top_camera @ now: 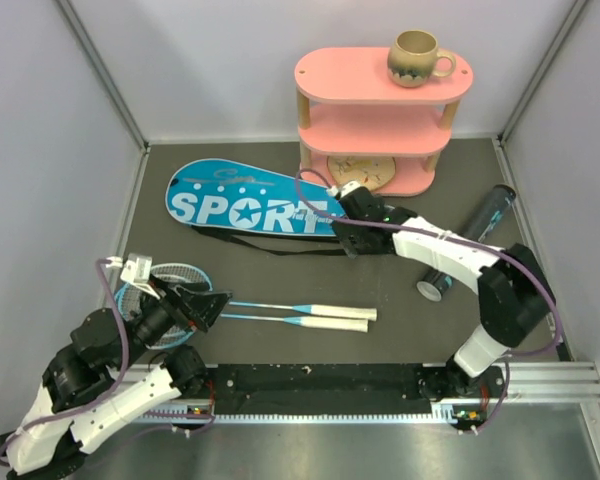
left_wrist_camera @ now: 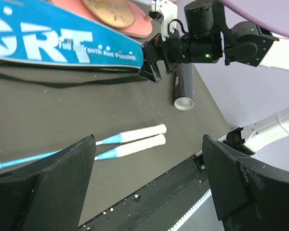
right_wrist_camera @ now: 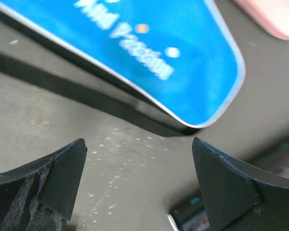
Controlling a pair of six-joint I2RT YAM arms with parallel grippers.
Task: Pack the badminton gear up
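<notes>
Dark table mat (top_camera: 400, 290) | SPORT racket cover (top_camera: 242, 200) lies flat; likely soft, light and floppy, so pinch its narrow-end hem | your right gripper (right_wrist_camera: 138, 147), spread and empty, hovers just beside that end | left gripper (left_wrist_camera: 149, 139), spread, nearward of cover, above two rackets (top_camera: 300, 316).

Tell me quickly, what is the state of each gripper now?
Left gripper: open, empty.
Right gripper: open, empty, by the cover end.

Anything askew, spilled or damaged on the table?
Nothing spilled or damaged. Only the black tube lies diagonally on its side, the right arm crossing above it; rackets lie parallel, the blue cover flat.
</notes>
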